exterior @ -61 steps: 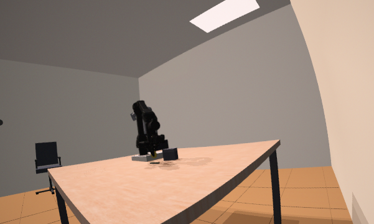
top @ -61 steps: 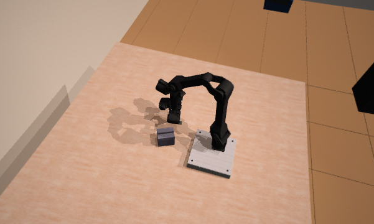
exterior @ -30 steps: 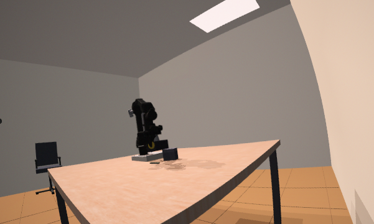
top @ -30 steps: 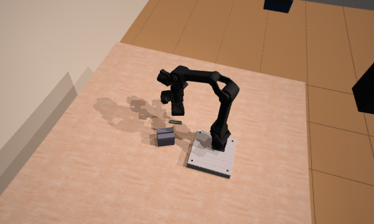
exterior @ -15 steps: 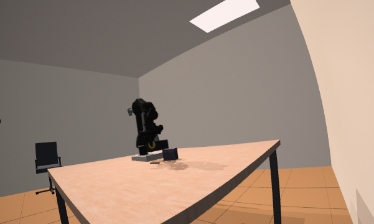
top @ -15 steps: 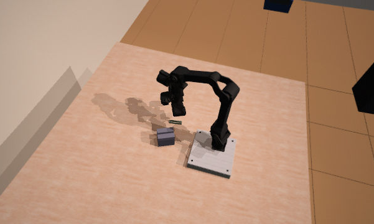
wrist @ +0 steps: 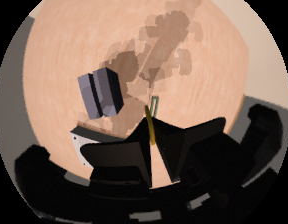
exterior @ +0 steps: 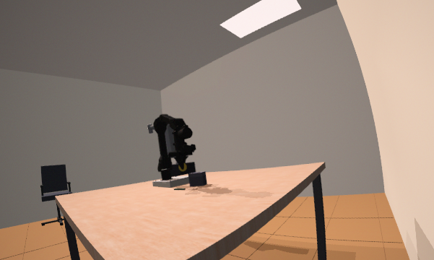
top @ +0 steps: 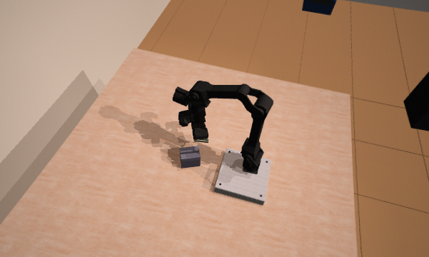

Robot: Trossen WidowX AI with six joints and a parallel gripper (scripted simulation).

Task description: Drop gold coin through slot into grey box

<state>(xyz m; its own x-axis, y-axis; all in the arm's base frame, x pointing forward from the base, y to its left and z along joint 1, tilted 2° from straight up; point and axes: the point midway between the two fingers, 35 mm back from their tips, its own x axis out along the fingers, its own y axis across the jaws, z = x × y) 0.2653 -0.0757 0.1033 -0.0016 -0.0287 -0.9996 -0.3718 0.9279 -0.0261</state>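
— How is the gripper [wrist: 152,137] set?
— It is clamped on the coin [exterior: 182,167], held edge-on above the table [top: 93,200].
— And the box [top: 190,157]?
— It is seen below, slightly aside; open tabletop surrounds it.

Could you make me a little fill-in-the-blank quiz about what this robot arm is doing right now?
1. The gripper is shut on the ____.
2. The coin hangs in the air, ____ than the top of the box.
3. The lid of the box has a narrow ____ in it.
4. The holder lies on the ____, with no coin in it.

Missing words: coin; higher; slot; table
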